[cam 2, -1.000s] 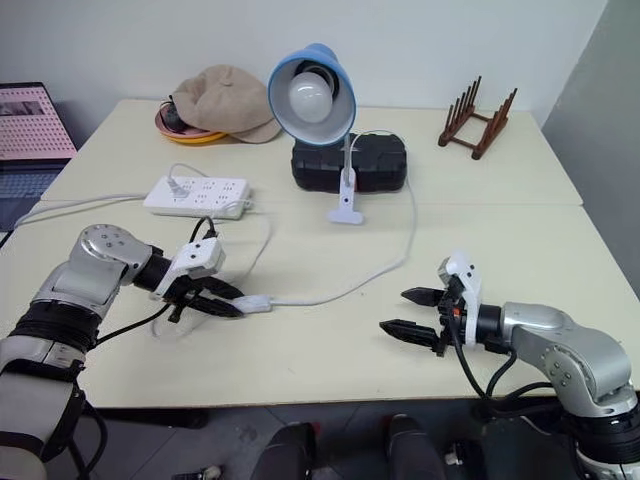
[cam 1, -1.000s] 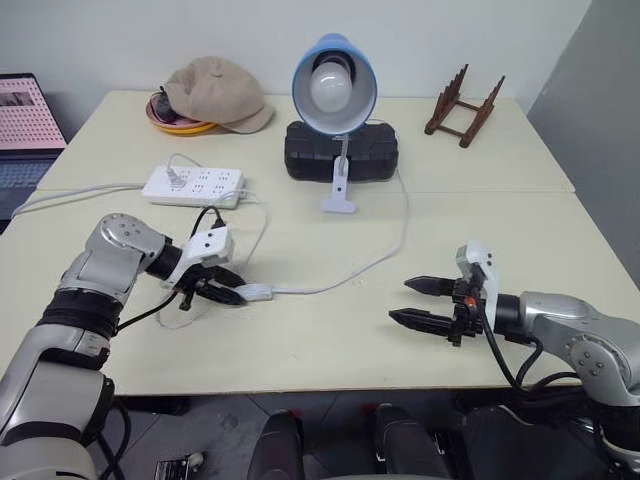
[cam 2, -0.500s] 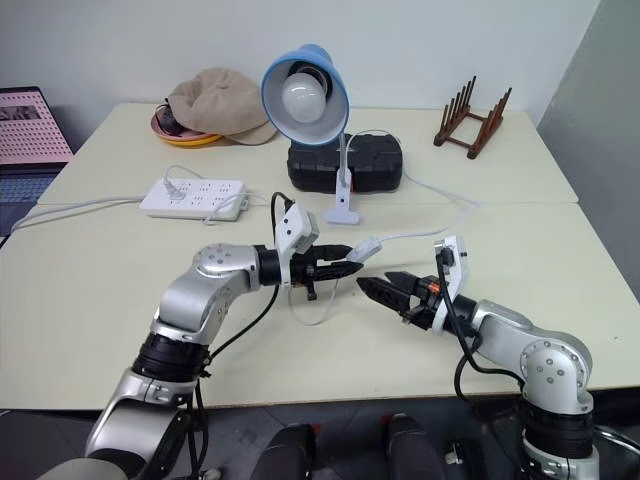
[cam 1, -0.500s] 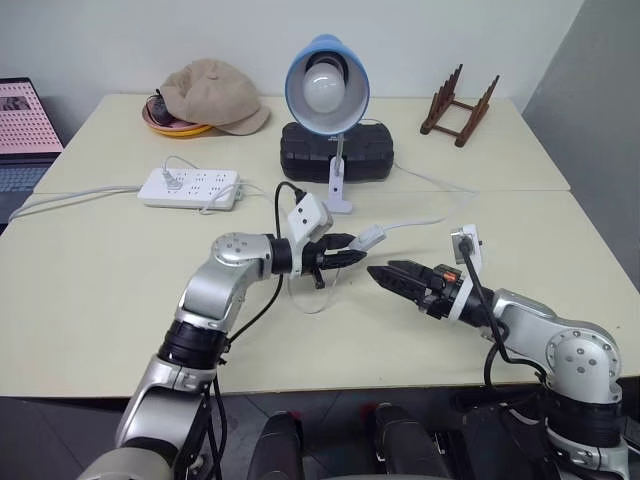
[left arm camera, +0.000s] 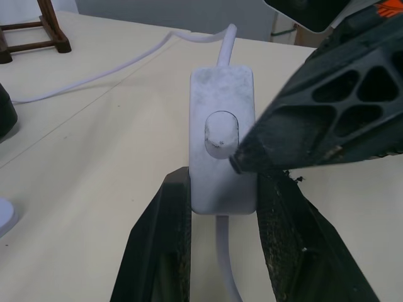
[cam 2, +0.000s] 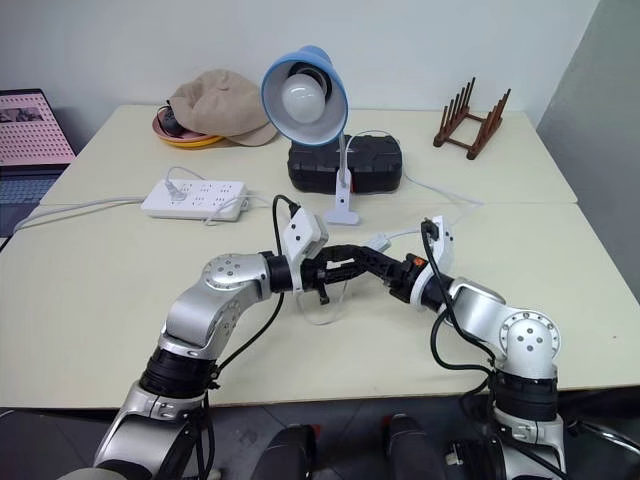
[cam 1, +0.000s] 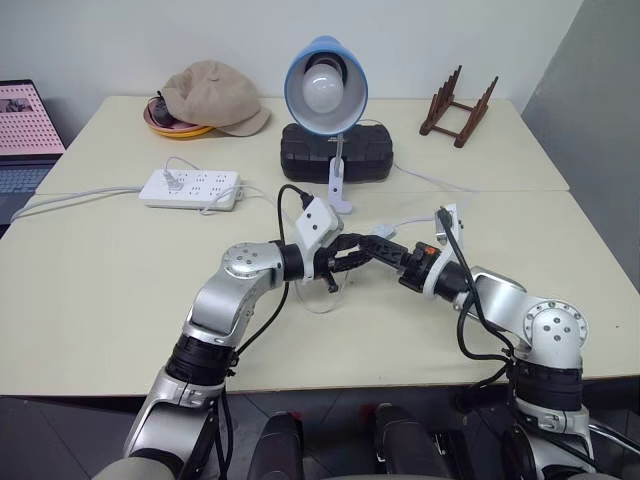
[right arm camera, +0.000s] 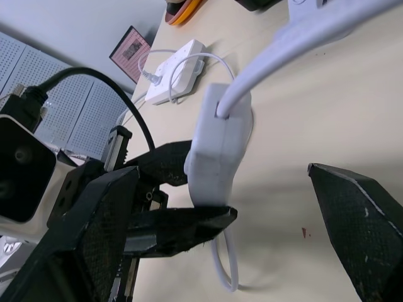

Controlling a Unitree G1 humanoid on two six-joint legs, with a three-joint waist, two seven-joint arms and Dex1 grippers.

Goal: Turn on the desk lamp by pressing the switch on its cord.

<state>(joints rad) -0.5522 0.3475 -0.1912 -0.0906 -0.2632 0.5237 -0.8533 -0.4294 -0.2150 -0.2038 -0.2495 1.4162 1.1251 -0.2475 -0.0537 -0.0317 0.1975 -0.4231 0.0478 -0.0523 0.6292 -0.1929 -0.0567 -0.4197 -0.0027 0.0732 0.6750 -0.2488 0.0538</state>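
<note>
L claw (left arm camera: 217, 207) pinching switch (left arm camera: 221, 135); R claw fingertip (left arm camera: 252, 154) near its button.

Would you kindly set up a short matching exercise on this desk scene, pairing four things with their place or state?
Things:
1. switch
2. desk lamp
3. power strip
4. right gripper

Places or states:
A. open, one fingertip near the button
B. clamped between two black fingers
C. unlit, shade facing the camera
D. flat on the table, a plug in it

Pairs: 1-B, 2-C, 3-D, 4-A
</note>
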